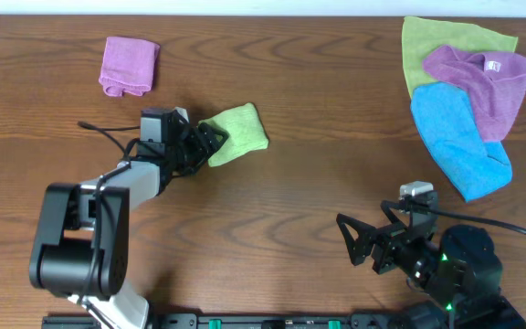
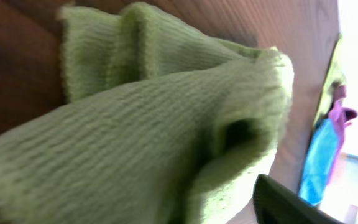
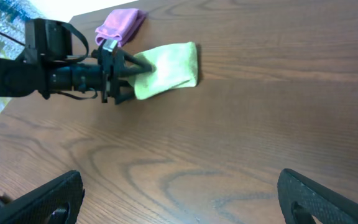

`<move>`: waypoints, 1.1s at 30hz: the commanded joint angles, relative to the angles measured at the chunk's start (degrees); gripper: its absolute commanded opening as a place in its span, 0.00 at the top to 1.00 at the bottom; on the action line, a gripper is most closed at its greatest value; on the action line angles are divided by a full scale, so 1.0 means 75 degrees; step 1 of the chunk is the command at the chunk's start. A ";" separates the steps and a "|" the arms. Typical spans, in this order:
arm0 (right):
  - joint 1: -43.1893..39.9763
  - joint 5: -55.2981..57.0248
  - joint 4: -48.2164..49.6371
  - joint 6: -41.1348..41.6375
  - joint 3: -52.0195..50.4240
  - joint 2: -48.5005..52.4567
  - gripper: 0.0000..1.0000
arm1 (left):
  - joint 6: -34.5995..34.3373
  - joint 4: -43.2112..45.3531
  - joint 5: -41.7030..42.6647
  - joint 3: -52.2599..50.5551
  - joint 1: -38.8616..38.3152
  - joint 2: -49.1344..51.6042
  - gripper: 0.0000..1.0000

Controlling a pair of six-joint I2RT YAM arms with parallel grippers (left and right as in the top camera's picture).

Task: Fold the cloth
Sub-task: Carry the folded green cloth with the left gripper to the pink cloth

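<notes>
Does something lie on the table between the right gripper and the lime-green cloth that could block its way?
Nothing visible does. Between the right gripper and the cloth there is only bare wooden table. The left gripper is at the cloth's left edge, on the side away from that path.

cloth (image 2: 166,124) blurred, cropped at bottom edge; left claw (image 1: 210,140) grip unclear

The cloth (image 1: 240,132) lies left of centre on the table (image 1: 318,183), and the left gripper (image 1: 212,141) is right at its left edge, fingers either side of it. Behind and further left, well apart, sits a small folded cloth (image 1: 128,66). Far right at the back, a pile of cloths (image 1: 464,100) overlaps. The right gripper (image 1: 356,245) is at the front right, well apart from them all.
</notes>
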 commanded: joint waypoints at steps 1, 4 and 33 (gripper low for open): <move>-0.0076 0.0026 -0.0009 0.0099 -0.0061 -0.0026 0.01 | -0.0029 -0.0143 -0.0560 -0.0391 -0.0087 0.0848 0.90; -0.0076 0.0026 -0.0009 0.0099 -0.0061 -0.0026 0.01 | -0.0012 -0.0020 -0.0560 -0.0382 -0.0082 0.0851 0.94; -0.0076 0.0026 -0.0009 0.0099 -0.0061 -0.0026 0.01 | 0.0000 -0.3121 -0.4223 0.5388 0.0851 -0.0029 0.94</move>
